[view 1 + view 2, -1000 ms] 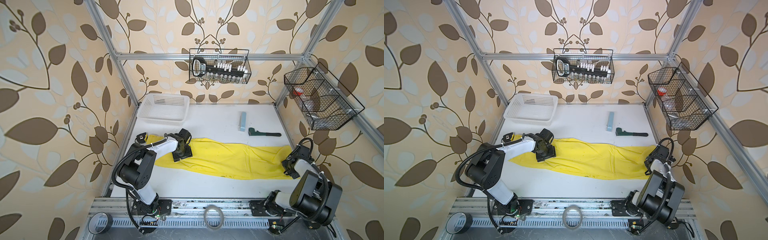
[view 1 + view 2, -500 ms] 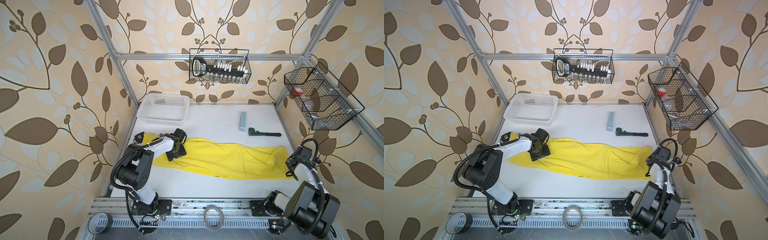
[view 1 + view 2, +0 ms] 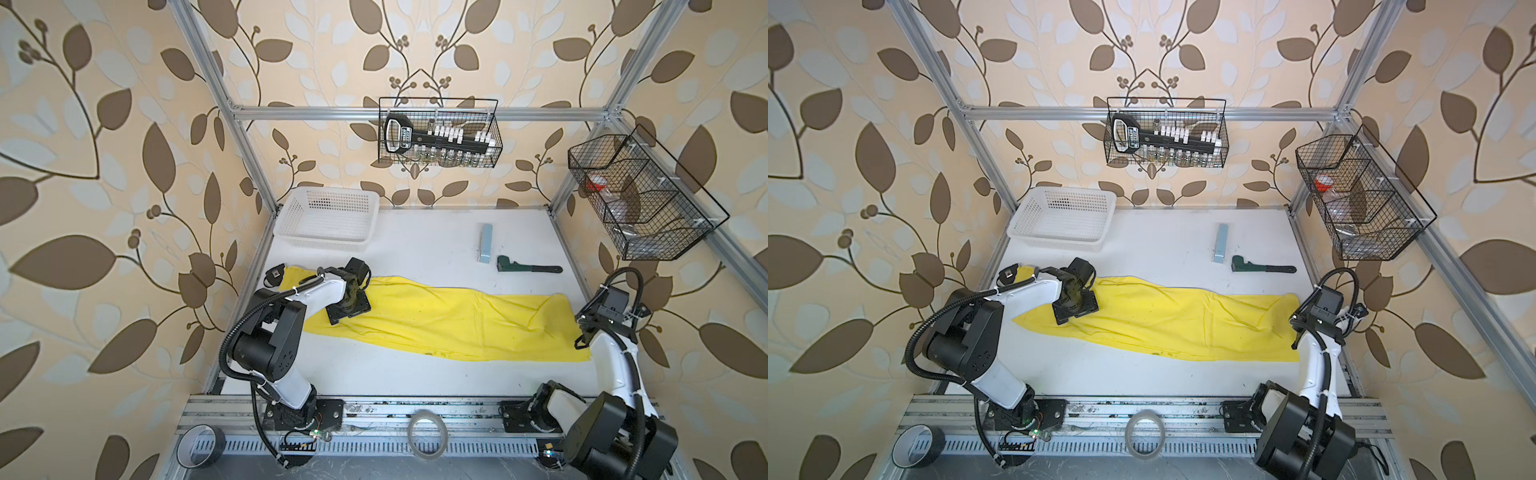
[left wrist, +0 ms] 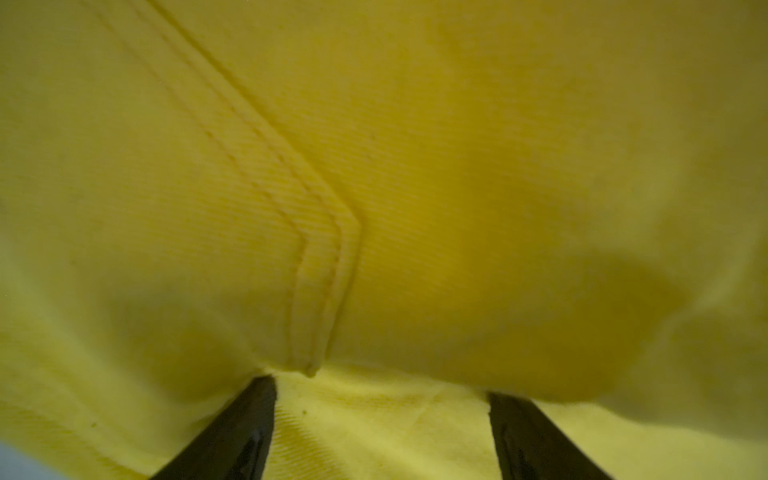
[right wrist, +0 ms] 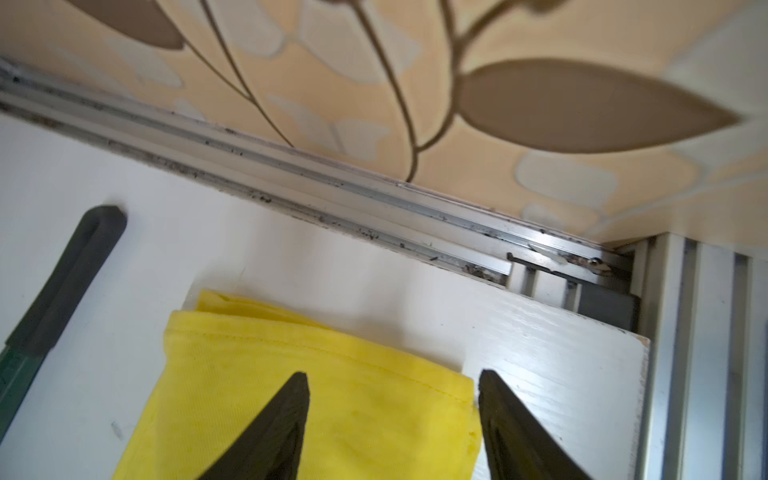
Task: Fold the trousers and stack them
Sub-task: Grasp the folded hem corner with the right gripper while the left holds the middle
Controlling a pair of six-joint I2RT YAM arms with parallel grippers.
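The yellow trousers (image 3: 449, 320) (image 3: 1175, 324) lie stretched flat across the white table, running left to right in both top views. My left gripper (image 3: 348, 309) (image 4: 380, 386) points down onto their left end. It is open, with its fingertips (image 4: 253, 407) against the cloth (image 4: 457, 166) beside a stitched seam, and a fold covers their very ends. My right gripper (image 3: 584, 334) (image 5: 392, 382) hovers open just above the hem corner (image 5: 249, 365) at the right end and holds nothing.
A white basket (image 3: 328, 216) stands at the back left. A pale blue block (image 3: 484, 243) and a green pipe wrench (image 3: 528, 266) lie behind the trousers at the right. Two black wire baskets (image 3: 640, 199) hang on the frame. Tape rolls (image 3: 426, 432) sit on the front rail.
My right gripper has opened, let go of the leg end and drawn back to the right; the hem now lies flat. My left gripper has shifted slightly left and opened wider.
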